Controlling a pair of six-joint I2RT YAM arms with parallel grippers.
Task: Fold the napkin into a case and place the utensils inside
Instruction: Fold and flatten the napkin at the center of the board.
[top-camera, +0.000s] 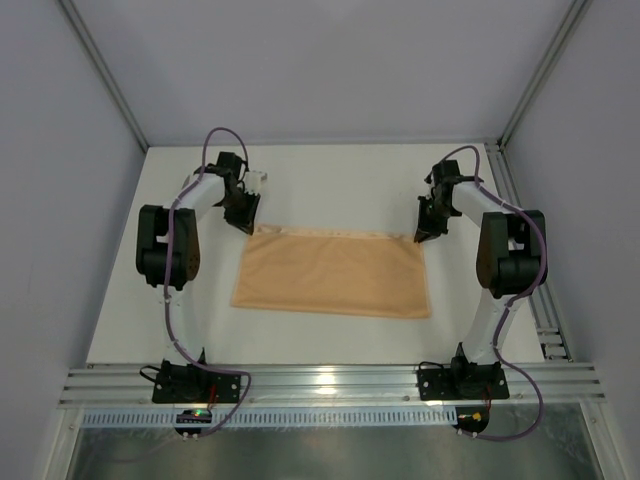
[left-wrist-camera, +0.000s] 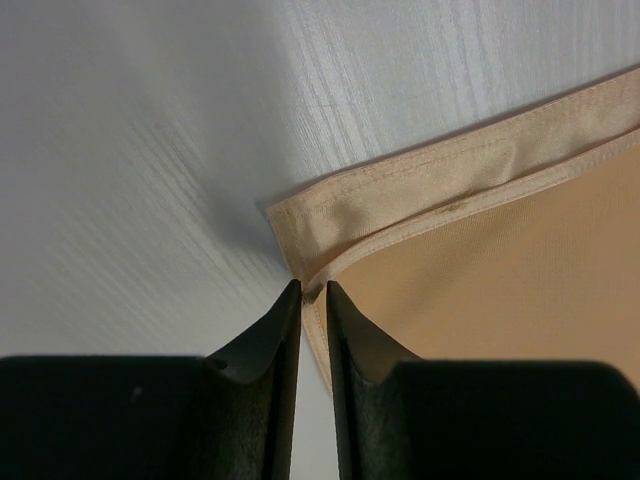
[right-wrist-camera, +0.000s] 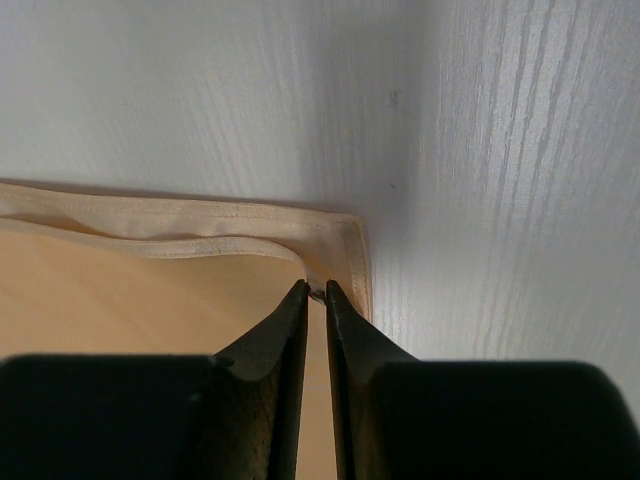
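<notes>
A plain peach-orange, without print, is seen on the napkin (top-camera: 333, 273) at the frame's centre. A paler, shinier stitched hem is shown along its upper edge. The tabletop (top-camera: 330, 180) is rendered white, with faint grey wood-grain streaks. Matte black is worn by the left claw (left-wrist-camera: 312, 292) and the right claw (right-wrist-camera: 315, 290). The left arm (top-camera: 165, 250) and right arm (top-camera: 510, 255) are coloured white and black, trailed by purple cables (top-camera: 207, 148).

left wrist: napkin (left-wrist-camera: 500, 250) cut off at right edge, lower part hidden behind left gripper fingers (left-wrist-camera: 400, 400) | right wrist: napkin cut off at left edge
</notes>
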